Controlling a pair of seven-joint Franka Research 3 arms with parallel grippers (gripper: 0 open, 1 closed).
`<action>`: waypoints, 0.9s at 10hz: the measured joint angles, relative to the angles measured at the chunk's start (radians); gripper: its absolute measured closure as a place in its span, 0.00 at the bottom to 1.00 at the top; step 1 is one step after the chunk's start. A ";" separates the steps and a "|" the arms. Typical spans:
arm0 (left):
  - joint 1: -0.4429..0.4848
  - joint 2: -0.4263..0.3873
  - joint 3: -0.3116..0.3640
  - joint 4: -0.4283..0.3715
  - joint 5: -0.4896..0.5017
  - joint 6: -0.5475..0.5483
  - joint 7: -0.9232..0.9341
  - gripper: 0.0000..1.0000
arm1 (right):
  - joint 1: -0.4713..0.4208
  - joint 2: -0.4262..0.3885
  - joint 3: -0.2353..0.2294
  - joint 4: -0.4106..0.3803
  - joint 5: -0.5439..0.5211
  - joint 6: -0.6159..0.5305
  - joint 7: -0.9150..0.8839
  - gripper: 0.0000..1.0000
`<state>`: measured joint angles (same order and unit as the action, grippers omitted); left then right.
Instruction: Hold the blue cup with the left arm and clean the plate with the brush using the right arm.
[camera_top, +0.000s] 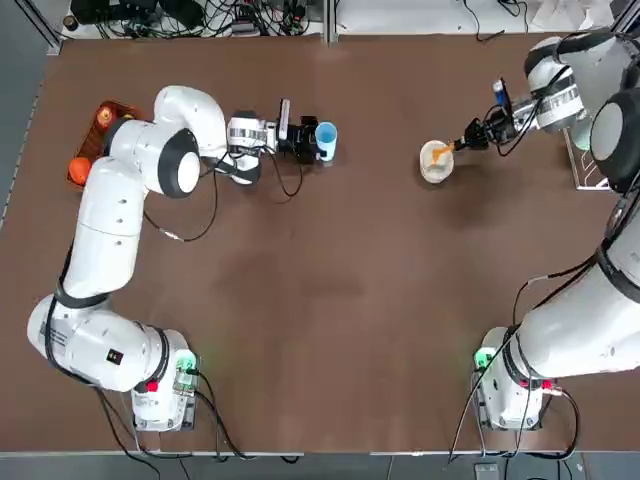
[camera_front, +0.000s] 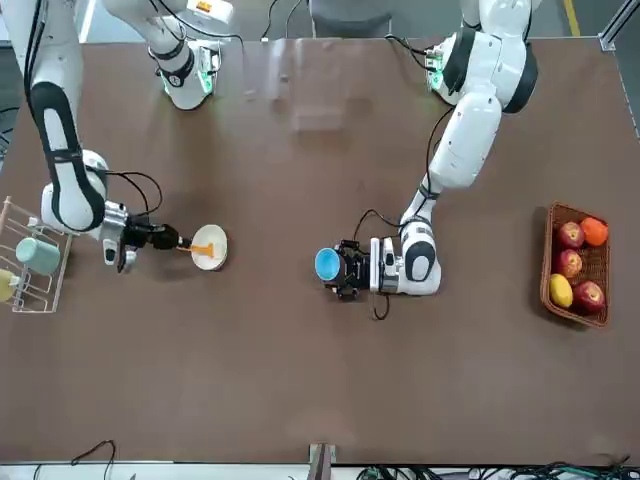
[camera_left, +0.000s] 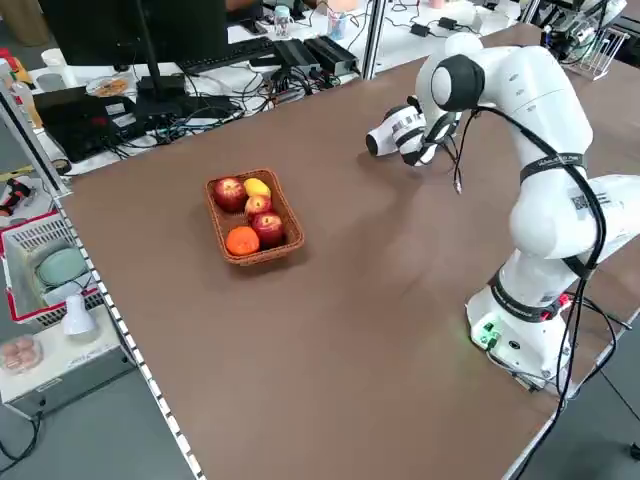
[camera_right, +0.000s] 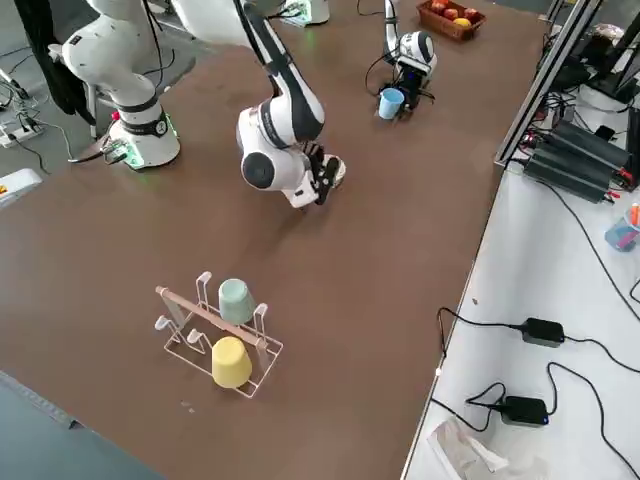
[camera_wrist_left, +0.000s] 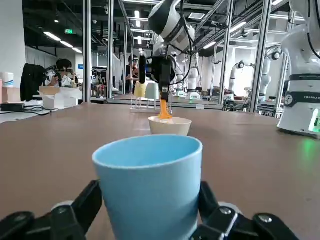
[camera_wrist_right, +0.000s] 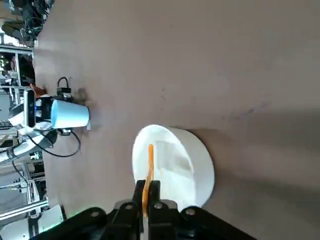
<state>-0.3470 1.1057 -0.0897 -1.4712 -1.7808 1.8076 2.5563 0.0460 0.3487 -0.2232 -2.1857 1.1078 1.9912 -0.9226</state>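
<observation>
The blue cup (camera_top: 326, 140) stands upright on the brown table, left of centre at the back. My left gripper (camera_top: 316, 141) lies low along the table and is shut on the cup, with a black finger (camera_wrist_left: 90, 200) against each side. Off to the right sits the plate (camera_top: 436, 162), a small cream dish. My right gripper (camera_top: 468, 139) is shut on the orange brush (camera_wrist_right: 150, 170). The brush reaches down into the plate (camera_wrist_right: 175, 165), its tip on the inner surface. In the left wrist view the plate (camera_wrist_left: 170, 126) shows behind the cup (camera_wrist_left: 150, 185).
A wicker basket of fruit (camera_front: 577, 262) sits at the table's left edge, behind my left arm. A wire rack (camera_right: 225, 340) holding a teal cup and a yellow cup stands at the right edge, beyond my right gripper. Cables run along the far side.
</observation>
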 joint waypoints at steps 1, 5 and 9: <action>0.000 0.000 0.000 0.000 0.000 -0.001 0.004 0.23 | 0.000 -0.045 0.000 0.004 -0.044 -0.005 0.067 0.95; 0.000 0.000 0.002 -0.002 0.002 -0.004 0.009 0.29 | 0.058 -0.236 0.007 0.017 -0.231 -0.034 0.463 0.95; 0.000 -0.005 0.003 -0.008 0.019 -0.013 0.012 0.27 | 0.282 -0.319 0.016 0.127 -0.367 -0.001 1.061 0.95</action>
<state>-0.3467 1.1004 -0.0864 -1.4790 -1.7615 1.7948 2.5687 0.3283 0.0294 -0.2072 -2.0591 0.7411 1.9901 0.1386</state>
